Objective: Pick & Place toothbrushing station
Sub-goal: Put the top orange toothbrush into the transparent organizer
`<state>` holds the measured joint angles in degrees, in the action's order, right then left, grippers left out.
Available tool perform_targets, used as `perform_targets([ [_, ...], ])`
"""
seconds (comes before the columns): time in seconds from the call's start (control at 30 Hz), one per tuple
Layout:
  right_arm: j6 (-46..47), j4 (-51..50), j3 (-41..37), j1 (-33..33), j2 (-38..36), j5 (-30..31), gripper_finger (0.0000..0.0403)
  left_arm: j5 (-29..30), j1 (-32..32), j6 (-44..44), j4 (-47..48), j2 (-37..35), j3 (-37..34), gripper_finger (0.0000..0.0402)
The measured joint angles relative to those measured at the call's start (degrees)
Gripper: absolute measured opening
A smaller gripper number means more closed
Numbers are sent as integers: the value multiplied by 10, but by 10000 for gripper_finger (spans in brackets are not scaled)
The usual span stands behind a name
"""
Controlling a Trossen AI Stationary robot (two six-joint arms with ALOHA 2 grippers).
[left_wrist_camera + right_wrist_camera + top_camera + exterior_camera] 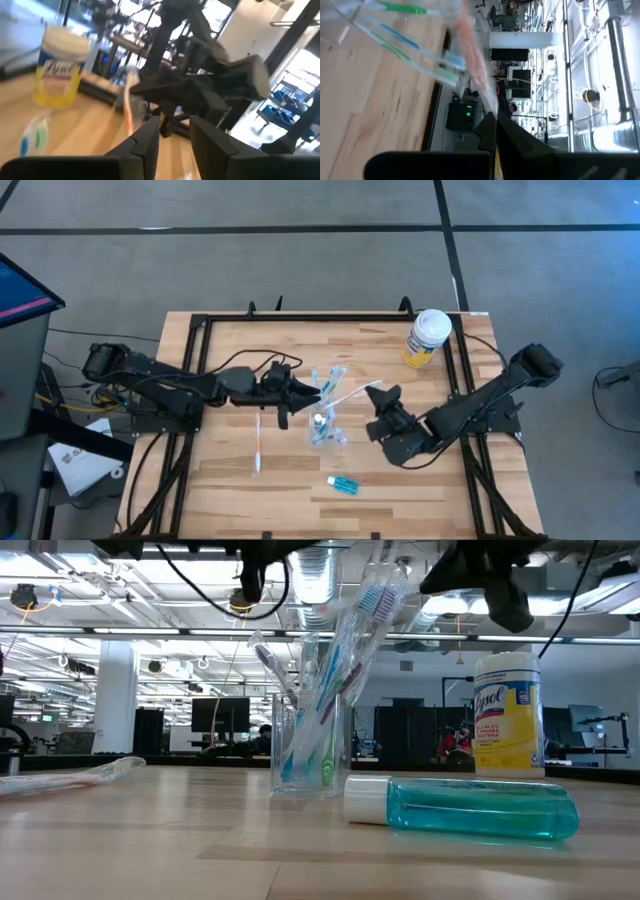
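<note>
Above the clear tumbler (321, 423), right fingers (492, 131) pinch a thin orange toothbrush (472, 60).

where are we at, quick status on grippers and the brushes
Left gripper beside the tumbler, jaws part open. Right gripper shut on an orange toothbrush. One toothbrush and the blue tube lie loose on the table.
</note>
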<state>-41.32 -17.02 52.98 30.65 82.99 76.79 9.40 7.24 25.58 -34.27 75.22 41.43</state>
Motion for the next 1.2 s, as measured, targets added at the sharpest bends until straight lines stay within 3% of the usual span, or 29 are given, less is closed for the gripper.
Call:
perform_targets([
  [0.33,-13,-1,79,9,45,4,0,-95,-28,95,29,0,0,158],
  [0.6,-13,7,95,17,45,-4,0,-98,-28,131,34,0,0,179],
  [1.2,-41,48,95,17,45,-31,0,-126,-28,173,-5,37,1,184],
])
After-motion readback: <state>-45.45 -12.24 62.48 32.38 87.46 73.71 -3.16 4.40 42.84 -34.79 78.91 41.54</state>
